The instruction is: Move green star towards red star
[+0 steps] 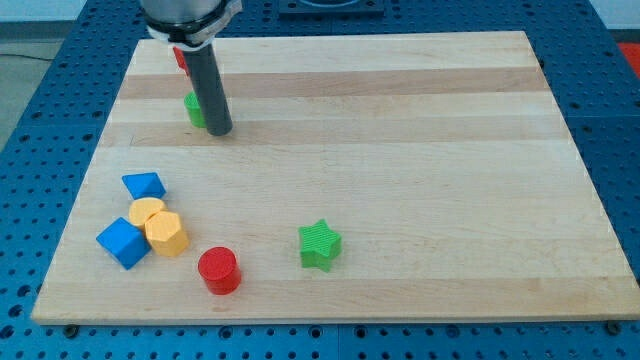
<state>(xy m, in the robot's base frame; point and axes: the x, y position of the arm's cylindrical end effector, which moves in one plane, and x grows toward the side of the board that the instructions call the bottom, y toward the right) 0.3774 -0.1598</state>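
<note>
- Green star [320, 245] sits on the wooden board [400, 120], low in the view and a little to the view's left of centre, well clear of the bottom edge.
- Star lies flat; one point aims toward the view's top, the others fan out to the sides and bottom. No long axis to speak of, roughly as wide as it is tall.
- Nothing touches it. Nearest neighbour is the red cylinder [218, 270], near on the view's left and slightly lower, with bare wood between them.
- Red block [181, 58] shows at the view's top left, mostly hidden behind the rod; shape cannot be made out. Well apart from the green star.
- Green block [194, 109], just below that red one, is partly covered by the rod; shape unclear.
- My tip [219, 131] rests on the board at the view's upper left, just beside that green block on its right side and apparently touching it. It is far from the green star.
- Arm ends in a plain dark rod, so there is nothing to open or close.
- Cluster at the view's lower left: blue block [144, 185] on top, yellow block [147, 211] and yellow block [166, 234] pressed together, blue cube [123, 243] against their left.
</note>
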